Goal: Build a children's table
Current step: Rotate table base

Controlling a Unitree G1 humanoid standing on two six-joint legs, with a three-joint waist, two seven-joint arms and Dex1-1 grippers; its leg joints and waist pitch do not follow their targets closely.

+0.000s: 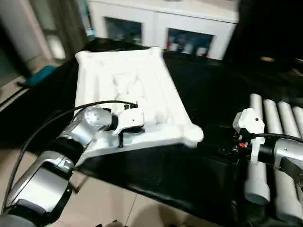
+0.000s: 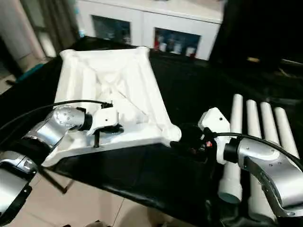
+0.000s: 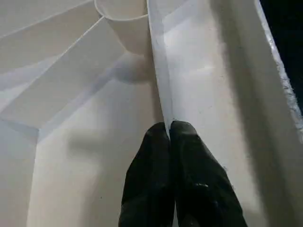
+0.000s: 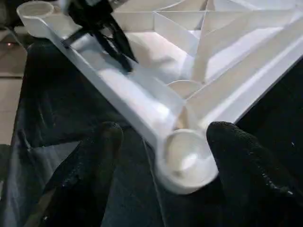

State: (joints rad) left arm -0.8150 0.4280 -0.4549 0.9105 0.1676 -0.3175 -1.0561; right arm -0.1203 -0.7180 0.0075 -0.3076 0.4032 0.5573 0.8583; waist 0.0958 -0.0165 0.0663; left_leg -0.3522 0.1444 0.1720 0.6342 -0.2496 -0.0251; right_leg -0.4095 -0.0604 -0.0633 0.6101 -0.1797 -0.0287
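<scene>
White glass-doored cabinet (image 1: 161, 26) and grey curtains back a large black-draped table (image 2: 199, 85), where a small white plastic children's tabletop (image 2: 113, 94) lies upside down, ribbed underside and round corner sockets facing up. The tabletop sits toward the black-draped table's left side, its near left corner overhanging the front edge above the tiled floor.

The robot's left gripper (image 3: 169, 130), on a silver forearm, is clenched on a thin upright rib (image 3: 158, 71) inside the tabletop, close to its near rim; both black fingers press the rib from either side.

The right gripper (image 4: 163, 135) stands released at the tabletop's near right corner, its two black fingers spread on either side of the round corner socket (image 4: 187, 161) without closing on it; whether they touch the socket cannot be told.

Four long white tapered tube legs (image 2: 253, 137) lie side by side at the black-draped table's right end, apart from the tabletop, beyond the right forearm.
</scene>
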